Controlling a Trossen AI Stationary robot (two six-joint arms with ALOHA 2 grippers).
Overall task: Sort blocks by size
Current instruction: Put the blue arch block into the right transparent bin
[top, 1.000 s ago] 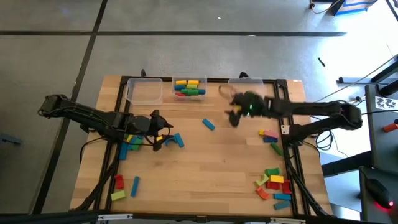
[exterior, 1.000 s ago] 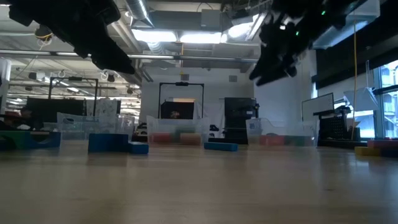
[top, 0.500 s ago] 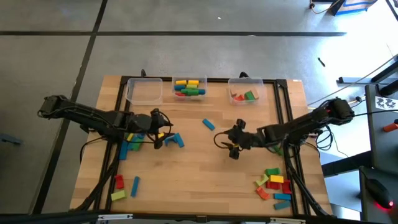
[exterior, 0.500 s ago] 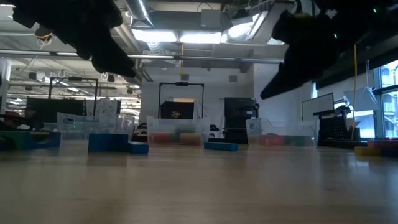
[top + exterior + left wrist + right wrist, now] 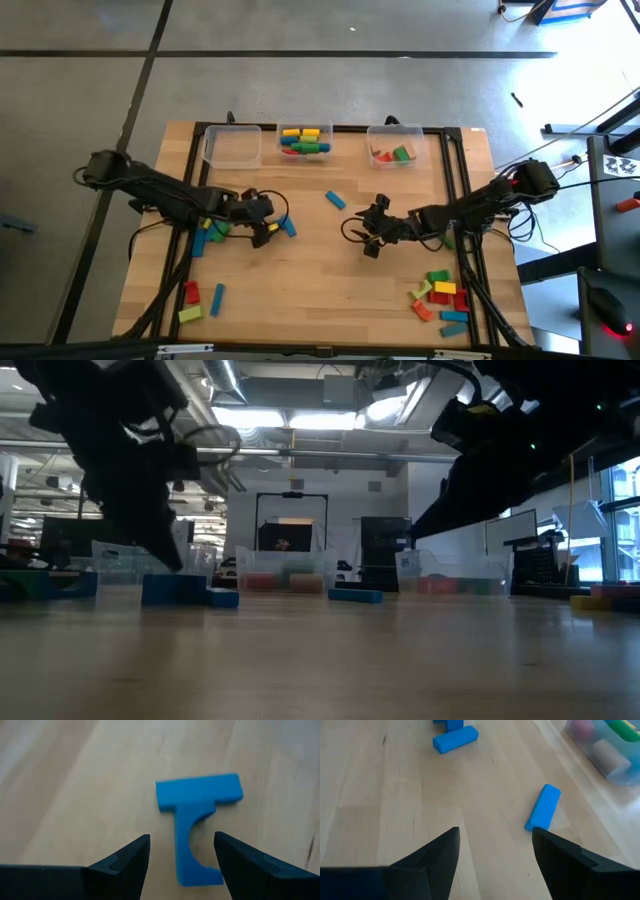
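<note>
- Several blocks lie at the near left corner of the table: a red one, a blue one and a yellow-green one.
- More blocks, blue, green and yellow, sit at the left edge beside the left arm.
- Left gripper hangs low over two blue blocks that touch in a T shape; its fingers stand open on either side of the stem, gripping nothing.
- Along the far edge stand three clear bins: the left bin holds nothing visible, the middle bin holds yellow, red, blue and green blocks, the right bin holds red and green ones.
- One blue block lies alone mid-table, in front of the middle bin.
- Right gripper hovers over bare wood near the table's middle, open and holding nothing, the lone blue block ahead of it.
- Many mixed blocks are heaped at the near right corner, with a few more under the right arm.
</note>
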